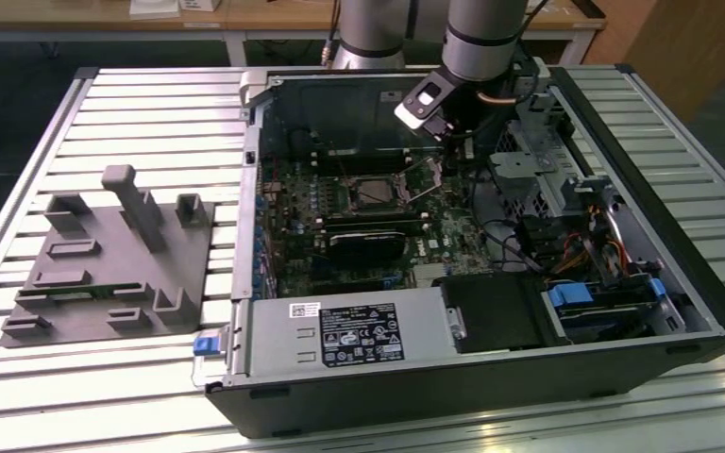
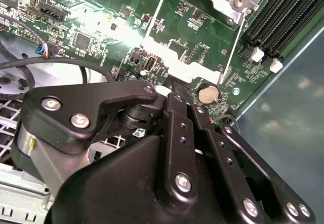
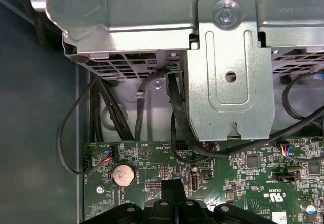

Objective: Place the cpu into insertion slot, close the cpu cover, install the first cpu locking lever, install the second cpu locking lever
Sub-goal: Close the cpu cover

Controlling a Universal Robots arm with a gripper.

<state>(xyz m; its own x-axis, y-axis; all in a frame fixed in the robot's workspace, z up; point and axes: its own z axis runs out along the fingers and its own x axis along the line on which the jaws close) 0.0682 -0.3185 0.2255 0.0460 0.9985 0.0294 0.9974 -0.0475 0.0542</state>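
Inside the open PC case, pincer closed over the board.
Insertion slot: dark centre, shiny silver rim; sticker print unreadable.

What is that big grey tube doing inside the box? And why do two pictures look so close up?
The grey tube is a robot arm with a claw at its end. The box is an open computer lying on a slatted table. One picture is taken from off the arm and shows the whole scene. The other two come from cameras riding near the arm's wrist, so they look closely at the green board. The claw is down inside the computer, close to the square silver insertion slot. It holds nothing. A grey stand lies beside the computer.
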